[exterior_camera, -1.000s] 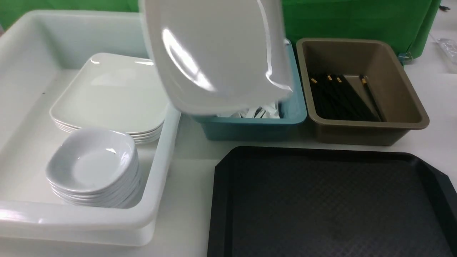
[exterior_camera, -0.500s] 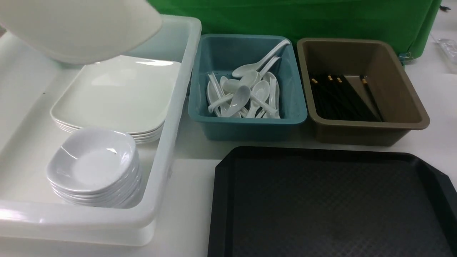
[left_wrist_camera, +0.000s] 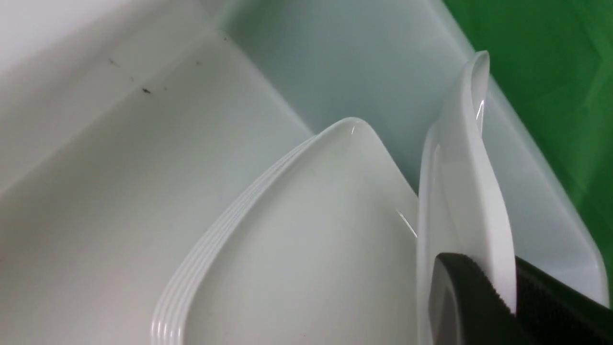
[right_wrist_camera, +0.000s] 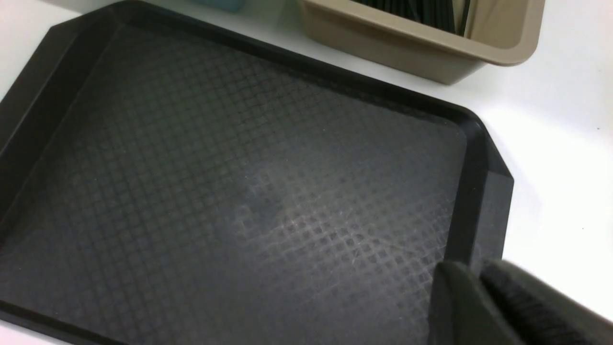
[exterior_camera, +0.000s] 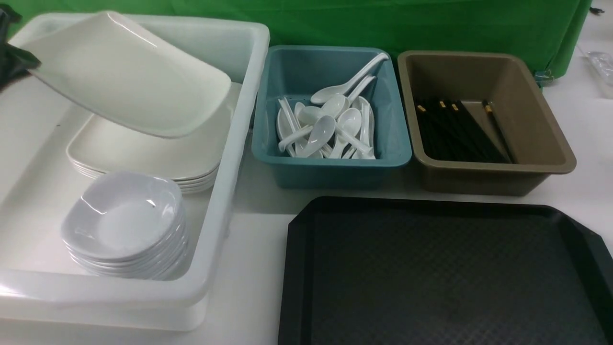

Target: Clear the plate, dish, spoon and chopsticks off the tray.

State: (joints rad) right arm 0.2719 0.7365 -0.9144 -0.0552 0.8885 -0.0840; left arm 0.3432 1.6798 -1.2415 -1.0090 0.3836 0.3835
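Note:
My left gripper (left_wrist_camera: 486, 262) is shut on the rim of the large white plate (exterior_camera: 129, 76). It holds the plate (left_wrist_camera: 459, 182) tilted above a stack of like plates (exterior_camera: 143, 155) inside the white tub (exterior_camera: 218, 225). In the front view only a dark bit of that gripper (exterior_camera: 17, 60) shows at the left edge. The black tray (exterior_camera: 431, 273) shows only bare textured surface. My right gripper (right_wrist_camera: 471, 270) hovers over the tray's (right_wrist_camera: 239, 167) right rim, part open and holding nothing. White spoons (exterior_camera: 330, 124) lie in the teal bin, black chopsticks (exterior_camera: 455, 129) in the brown bin, small dishes (exterior_camera: 124, 220) stacked in the tub.
The teal bin (exterior_camera: 335, 172) and the brown bin (exterior_camera: 483, 177) stand side by side behind the tray. The white tub fills the left side, its near wall close to the tray's left corner. A green cloth hangs at the back.
The held plate has swung left from above the teal bin to over the tub and come down toward the plate stack. The spoons are uncovered now.

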